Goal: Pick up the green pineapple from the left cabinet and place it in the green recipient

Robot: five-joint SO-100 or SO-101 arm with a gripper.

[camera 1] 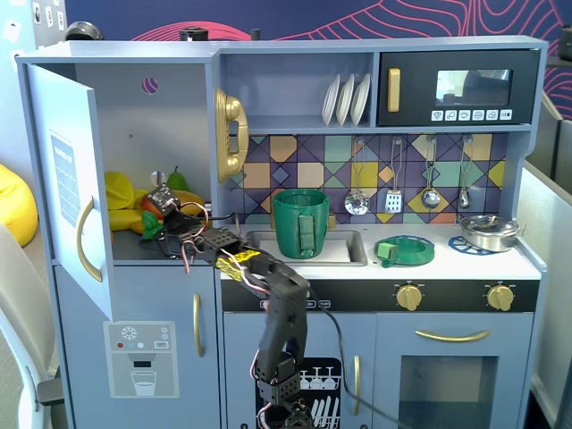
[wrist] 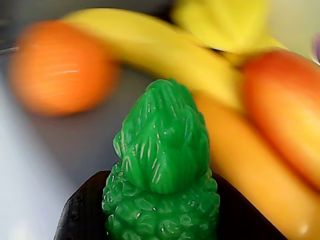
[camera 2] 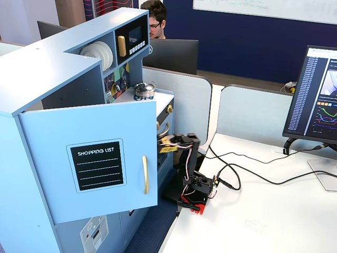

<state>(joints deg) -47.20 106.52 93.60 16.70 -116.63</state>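
From my end, front fixed view: arm reaches up and left from its base low in front of the toy kitchen, gripper (camera 1: pixel 161 223) inside the left cabinet (camera 1: pixel 134 134), door swung open to the left. Green pineapple (camera 1: pixel 150 224) shows as a small green bit right at the gripper tip, on the cabinet shelf amid the fruit pile — yellow banana (camera 1: pixel 121 189), a green pear (camera 1: pixel 178 181) behind.

Wrist view: pineapple (wrist: pixel 162 170) fills center-bottom, crown pointing up in frame, bumpy body low, sharp focus. A black gripper finger (wrist: pixel 80 220) sits just behind/under it, dark on both sides of the body. Looks seated between the fingers — the grip is closed on it. Bkgd blurred: orange (wrist: pixel 57 67) top left, banana (wrist: pixel 155 50) across the top, a red-orange fruit (wrist: pixel 280 115) at right.

Green recipient (camera 1: pixel 300 222) stands upright in the sink (camera 1: pixel 344 250), well apart to the right of the cabinet. Flat green dish (camera 1: pixel 405 249) on the counter beyond it.

Side fixed view: cabinet door (camera 2: pixel 89 158) blocks the interior; only the arm (camera 2: pixel 187 158) leaning toward the kitchen shows.
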